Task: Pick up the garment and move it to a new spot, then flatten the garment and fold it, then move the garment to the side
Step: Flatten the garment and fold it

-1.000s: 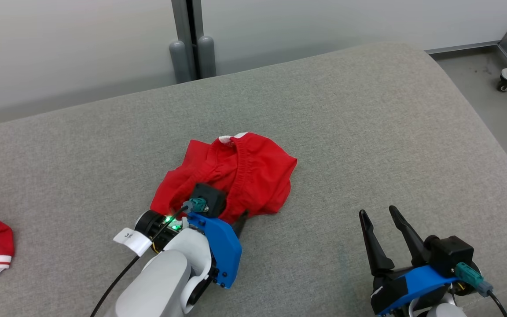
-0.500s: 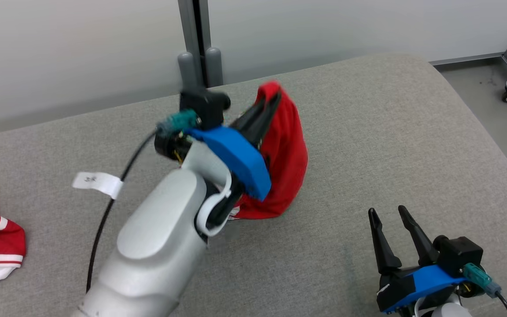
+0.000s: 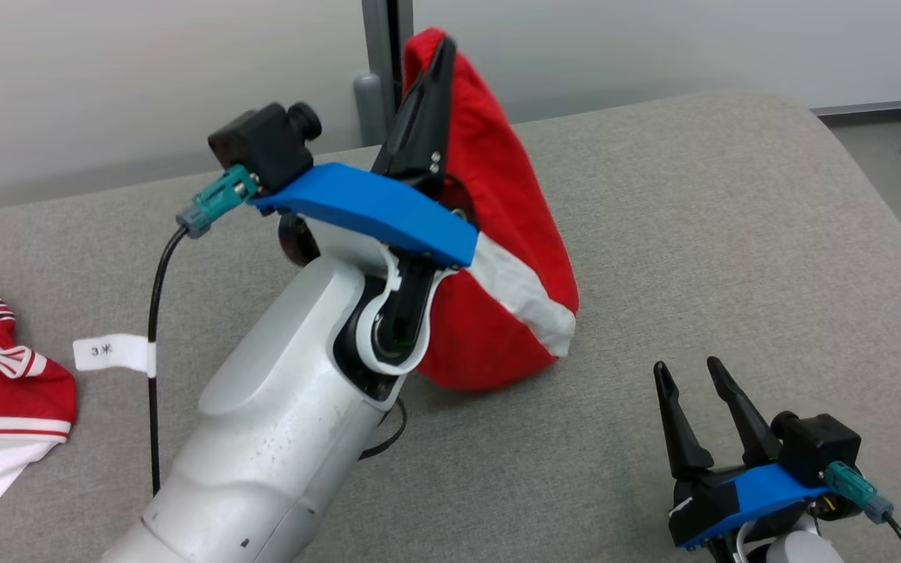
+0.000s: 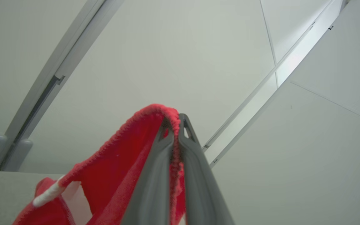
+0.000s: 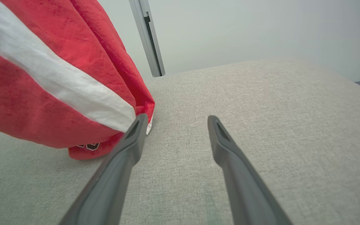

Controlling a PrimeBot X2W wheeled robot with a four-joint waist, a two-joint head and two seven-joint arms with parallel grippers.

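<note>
garment (image 3: 513,234) hangs by its hem, clamped in left gripper (image 3: 441,55); lower edge near grey cushion (image 3: 732,234); right gripper (image 3: 685,366) wide, over bare cushion.

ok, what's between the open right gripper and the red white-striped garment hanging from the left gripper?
Just bare grey woven cushion, clear in the head view: the right gripper sits apart from the red white-striped garment pinched by the left gripper.
</note>
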